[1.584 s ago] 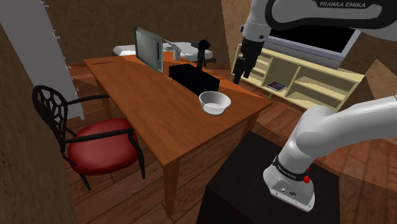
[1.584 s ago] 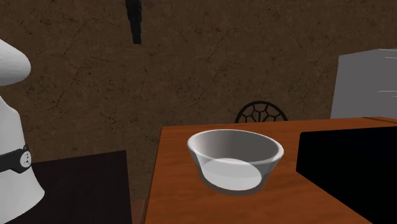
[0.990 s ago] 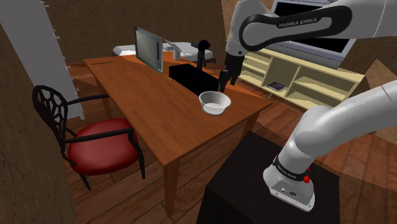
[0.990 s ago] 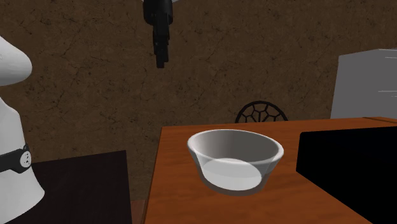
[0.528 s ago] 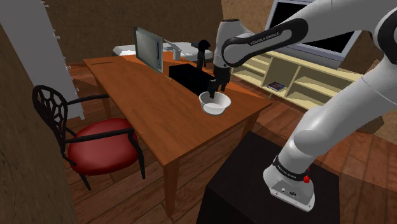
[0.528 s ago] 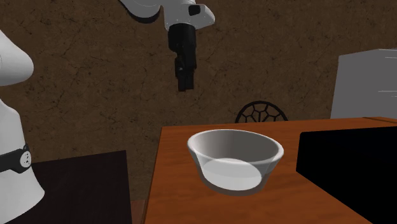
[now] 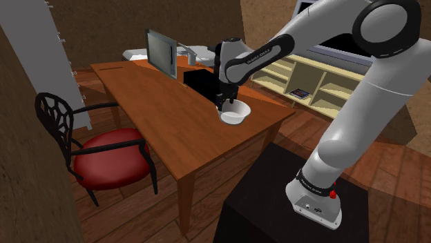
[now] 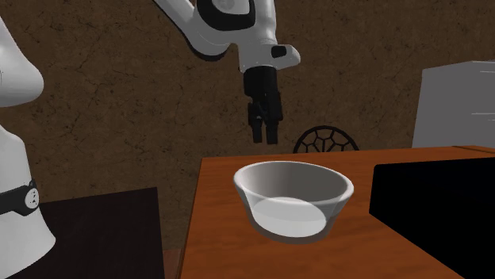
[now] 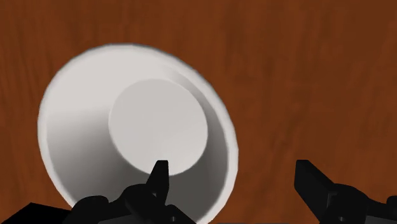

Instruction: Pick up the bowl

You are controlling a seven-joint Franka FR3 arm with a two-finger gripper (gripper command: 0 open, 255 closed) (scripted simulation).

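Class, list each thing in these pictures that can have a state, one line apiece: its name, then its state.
bowl: upright, empty, resting on the table, not held.
claw: open, above the bowl's rim, one finger over the inside and one over the outside, touching nothing.
chair: upright, seat empty, beside the table.

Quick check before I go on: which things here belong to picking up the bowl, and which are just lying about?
Part of the job:
bowl, standing on the table
tool, open, over the bowl's rim

Just lying about:
chair
black box
grey screen
shelves
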